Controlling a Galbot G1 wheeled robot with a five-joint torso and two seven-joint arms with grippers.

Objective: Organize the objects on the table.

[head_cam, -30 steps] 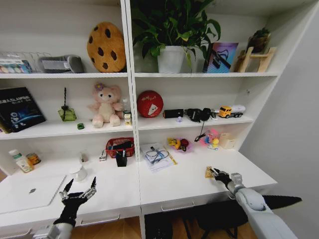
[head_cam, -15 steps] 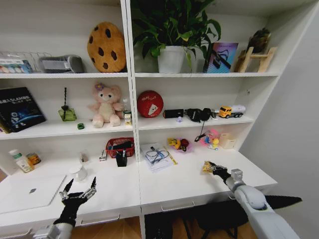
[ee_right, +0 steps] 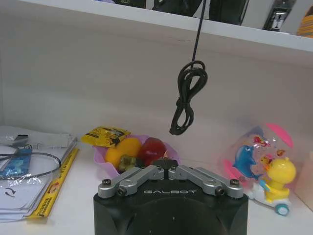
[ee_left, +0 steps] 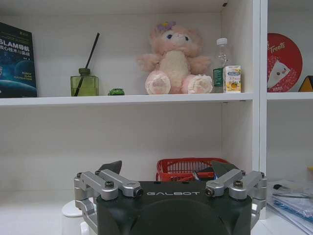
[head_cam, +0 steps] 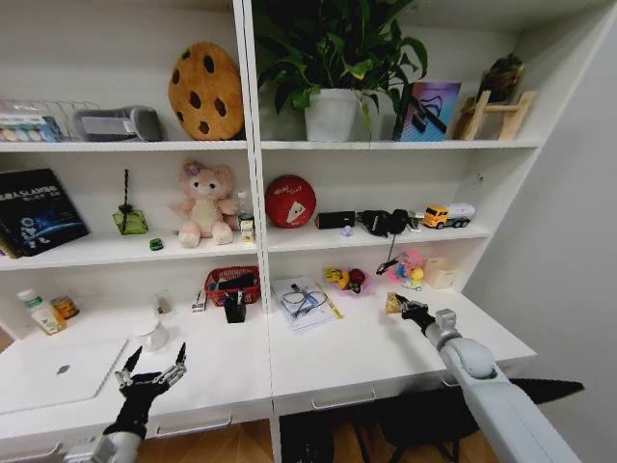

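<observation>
The right arm was stretched forward over the counter [head_cam: 366, 352], its end effector [head_cam: 403, 308] clenched on the yellow packet [head_cam: 392, 303], held raised above the surface near the pink bowl [ee_right: 105, 155]. The left end effector [head_cam: 151, 371] was held released beside the silver laptop [head_cam: 58, 371]. "GALBOT" was read on both wrists.

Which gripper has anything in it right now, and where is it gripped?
The right gripper is shut on the yellow packet, apparently pinching its near edge, above the table. The left gripper is open and empty.
</observation>
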